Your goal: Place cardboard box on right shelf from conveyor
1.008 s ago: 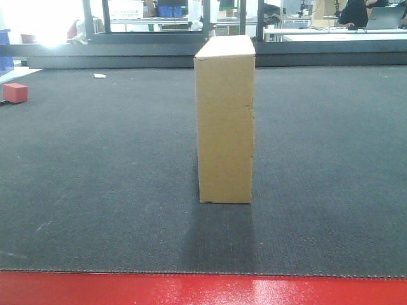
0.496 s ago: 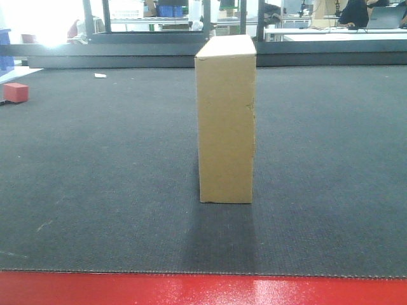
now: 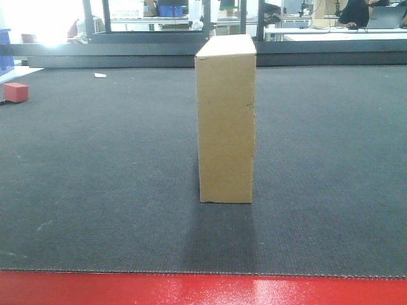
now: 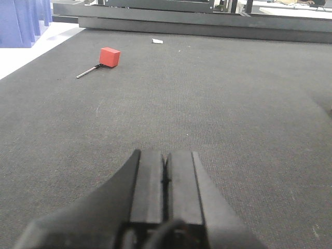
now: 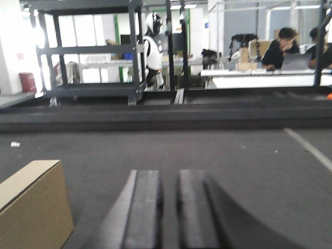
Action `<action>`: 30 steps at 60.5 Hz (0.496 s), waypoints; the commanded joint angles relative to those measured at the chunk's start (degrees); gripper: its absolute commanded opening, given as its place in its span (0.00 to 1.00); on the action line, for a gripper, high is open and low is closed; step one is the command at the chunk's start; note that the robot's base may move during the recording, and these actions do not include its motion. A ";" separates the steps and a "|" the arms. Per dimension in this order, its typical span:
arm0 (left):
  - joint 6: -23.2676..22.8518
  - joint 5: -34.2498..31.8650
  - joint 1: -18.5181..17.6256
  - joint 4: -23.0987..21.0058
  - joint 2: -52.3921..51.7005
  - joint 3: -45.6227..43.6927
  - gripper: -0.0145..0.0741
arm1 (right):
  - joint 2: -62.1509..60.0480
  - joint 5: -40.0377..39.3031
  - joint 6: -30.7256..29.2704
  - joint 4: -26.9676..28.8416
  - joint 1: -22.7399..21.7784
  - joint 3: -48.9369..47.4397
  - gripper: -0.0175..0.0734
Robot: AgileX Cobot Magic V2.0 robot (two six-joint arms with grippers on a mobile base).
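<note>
cardboard box (image 3: pixel 226 121) stands on its narrow edge on the conveyor (image 3: pixel 95 159), ungripped; left end effector (image 4: pixel 166 166) closed, right end effector (image 5: pixel 169 181) barely parted. danger: one lopsided nudge could topple that slim slab.

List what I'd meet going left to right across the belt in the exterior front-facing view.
small red block → white scrap → cardboard box, standing upright on its narrow edge near the middle.

dark racks (image 5: pixel 88 50) | white tables (image 5: pixel 259 81) | bright windows (image 5: pixel 98 31) | seated people (image 5: pixel 280 45)
</note>
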 commanded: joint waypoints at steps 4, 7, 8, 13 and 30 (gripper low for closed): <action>0.02 -4.95 -0.35 -0.34 -0.84 0.48 0.03 | 10.81 -3.75 -0.24 0.11 3.26 -6.56 0.82; 0.02 -4.95 -0.35 -0.34 -0.84 0.48 0.03 | 14.82 -3.04 -0.24 0.11 4.86 -8.95 0.89; 0.02 -4.95 -0.35 -0.34 -0.84 0.48 0.03 | 15.85 -2.76 -0.24 0.11 5.27 -9.66 0.89; 0.02 -4.95 -0.35 -0.34 -0.84 0.48 0.03 | 22.74 -0.22 -0.24 -0.30 7.83 -14.83 0.87; 0.02 -4.95 -0.35 -0.34 -0.84 0.48 0.03 | 46.03 19.00 -0.24 -0.66 21.12 -41.71 0.87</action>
